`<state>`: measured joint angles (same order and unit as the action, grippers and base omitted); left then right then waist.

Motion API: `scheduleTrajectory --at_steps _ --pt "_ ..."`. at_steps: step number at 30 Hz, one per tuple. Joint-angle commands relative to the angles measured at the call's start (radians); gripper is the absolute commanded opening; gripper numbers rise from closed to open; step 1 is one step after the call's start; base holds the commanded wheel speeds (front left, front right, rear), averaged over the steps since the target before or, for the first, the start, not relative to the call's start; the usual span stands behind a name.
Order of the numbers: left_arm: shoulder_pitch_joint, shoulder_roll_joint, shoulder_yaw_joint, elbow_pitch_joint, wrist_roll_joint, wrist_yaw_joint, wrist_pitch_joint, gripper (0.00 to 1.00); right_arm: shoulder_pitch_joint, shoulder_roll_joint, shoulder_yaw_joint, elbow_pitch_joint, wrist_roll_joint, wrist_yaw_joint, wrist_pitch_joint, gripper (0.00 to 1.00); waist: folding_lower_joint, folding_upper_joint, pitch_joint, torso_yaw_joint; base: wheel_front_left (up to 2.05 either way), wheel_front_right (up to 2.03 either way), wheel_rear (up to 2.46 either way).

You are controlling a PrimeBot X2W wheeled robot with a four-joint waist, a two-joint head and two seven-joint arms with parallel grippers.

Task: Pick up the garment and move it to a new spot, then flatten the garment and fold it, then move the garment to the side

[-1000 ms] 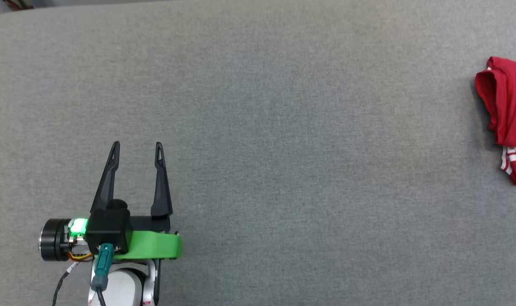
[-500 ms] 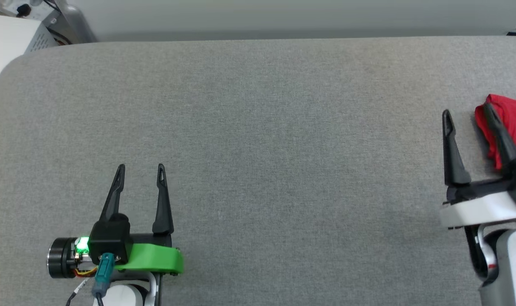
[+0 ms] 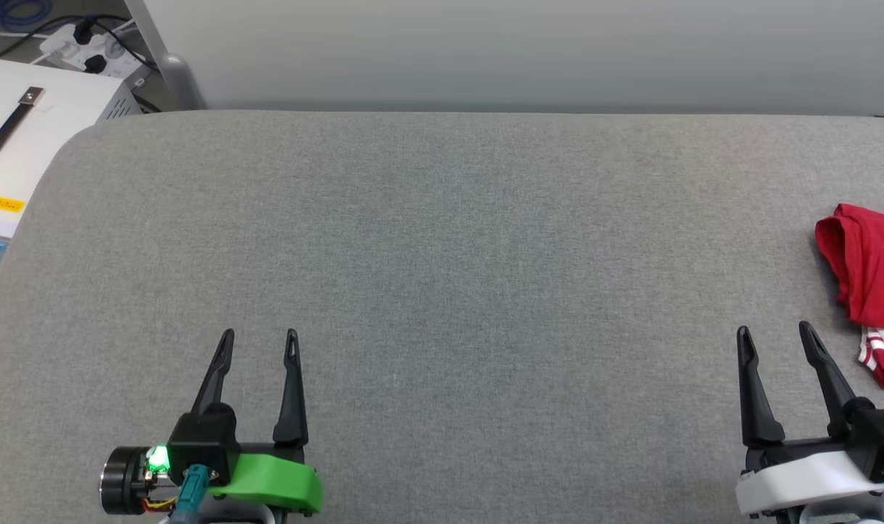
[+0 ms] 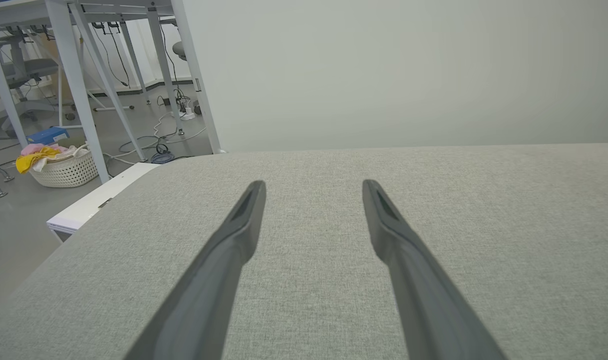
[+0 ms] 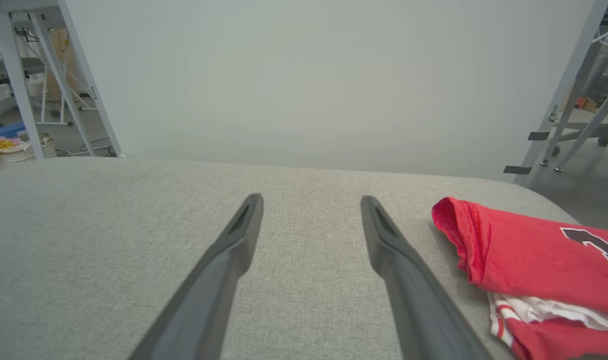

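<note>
Red jersey T-shirt (image 3: pixel 867 280), folded, at the right edge of the grey worktop (image 3: pixel 442 255), near right gripper (image 3: pixel 774 331); left gripper (image 3: pixel 259 336) toward front-left corner; both jaws spread wide, empty.

The shirt (image 3: pixel 867 280) by the table's (image 3: pixel 442 218) right edge runs off the head view, so its right part is lost. The right wrist view cuts it too, and the dark numeral (image 5: pixel 596 245) shows only in part, unreadable. The heap in the basket (image 4: pixel 66 170) is too small to sort out.
</note>
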<state>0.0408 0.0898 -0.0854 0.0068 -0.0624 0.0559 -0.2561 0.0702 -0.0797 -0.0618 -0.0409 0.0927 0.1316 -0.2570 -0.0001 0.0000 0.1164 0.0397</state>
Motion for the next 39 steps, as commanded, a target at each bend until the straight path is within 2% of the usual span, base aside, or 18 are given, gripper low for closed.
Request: scheduleTrajectory --at_steps 1,12,13,39 --pt "0.018 -0.004 0.003 0.005 0.006 -0.01 -0.006 1.0 0.019 0.003 0.001 -0.012 0.0 -0.001 -0.005 1.0 0.0001 0.0 -0.015 0.002 0.0 0.0 0.0" --pt "0.048 -0.008 0.012 0.018 0.019 -0.028 -0.006 1.0 0.06 0.002 0.027 -0.017 -0.006 -0.001 -0.005 1.0 0.0001 0.0 -0.039 -0.003 0.0 0.0 0.0" --pt "0.035 -0.003 0.009 0.017 0.012 -0.025 0.0 0.0 0.052 0.004 0.026 -0.014 -0.002 0.0 0.0 0.0 0.0001 0.0 -0.04 -0.004 0.0 0.0 0.0" --pt "0.019 -0.01 0.023 0.012 0.021 -0.031 0.052 0.0 0.027 0.01 0.033 -0.003 -0.02 0.0 0.051 0.0 0.0001 0.0 -0.055 -0.011 0.0 0.0 0.0"
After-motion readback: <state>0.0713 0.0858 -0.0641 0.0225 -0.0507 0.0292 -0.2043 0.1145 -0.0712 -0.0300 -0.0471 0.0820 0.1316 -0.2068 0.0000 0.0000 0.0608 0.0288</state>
